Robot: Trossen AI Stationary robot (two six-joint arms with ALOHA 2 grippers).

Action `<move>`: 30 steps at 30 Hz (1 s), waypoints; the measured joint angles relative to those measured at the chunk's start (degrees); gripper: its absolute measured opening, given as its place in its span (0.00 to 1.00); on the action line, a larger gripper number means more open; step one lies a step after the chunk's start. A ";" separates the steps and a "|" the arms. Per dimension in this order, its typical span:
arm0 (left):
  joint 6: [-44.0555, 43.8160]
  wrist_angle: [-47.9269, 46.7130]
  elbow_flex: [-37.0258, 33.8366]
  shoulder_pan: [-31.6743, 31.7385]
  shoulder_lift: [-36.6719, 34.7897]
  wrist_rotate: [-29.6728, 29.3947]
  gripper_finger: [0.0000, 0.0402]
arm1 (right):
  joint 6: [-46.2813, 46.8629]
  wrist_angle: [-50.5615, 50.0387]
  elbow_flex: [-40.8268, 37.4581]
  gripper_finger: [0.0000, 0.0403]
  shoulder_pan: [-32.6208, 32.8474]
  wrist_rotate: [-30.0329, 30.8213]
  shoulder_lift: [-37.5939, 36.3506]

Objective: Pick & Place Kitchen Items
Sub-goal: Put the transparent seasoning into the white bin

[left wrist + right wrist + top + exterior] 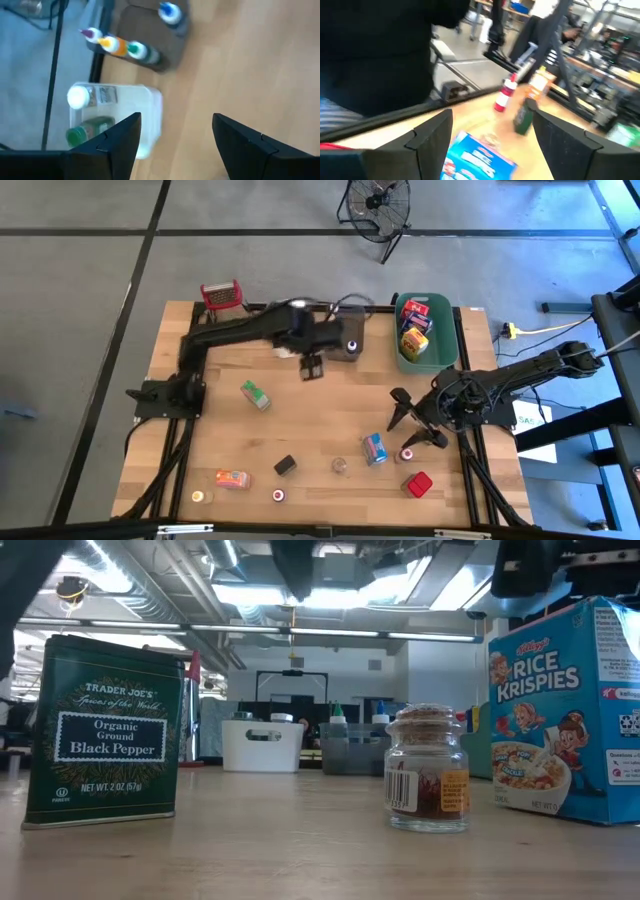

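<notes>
Between picks — the left hand (312, 367) hangs spread and empty beside the grey tub (346, 346), the right hand (413, 423) spread beside the Rice Krispies box (375, 448) — its likely next grasp.

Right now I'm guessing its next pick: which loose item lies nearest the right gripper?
The red bottle just beneath the right gripper; the blue cereal box sits slightly farther.

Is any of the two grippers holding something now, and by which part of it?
Nothing is held. The left gripper is open above bare table; the right gripper is open too, the blue box below it.
</notes>
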 joint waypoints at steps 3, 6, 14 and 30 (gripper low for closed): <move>-3.44 -0.30 -4.62 -4.48 -5.15 -0.42 0.60 | -0.40 -1.48 -0.02 0.69 0.00 4.20 0.02; -8.43 -0.04 -11.31 -8.35 -9.77 -5.37 0.60 | 1.37 -1.12 -0.02 0.69 0.00 7.04 0.02; -16.76 4.05 -35.48 -13.63 -24.46 -10.47 0.60 | 5.37 -18.73 9.58 0.69 1.08 9.23 0.02; 0.84 46.74 -71.30 -7.40 -54.36 -8.80 0.60 | 32.36 -51.31 30.42 0.69 4.70 32.03 3.28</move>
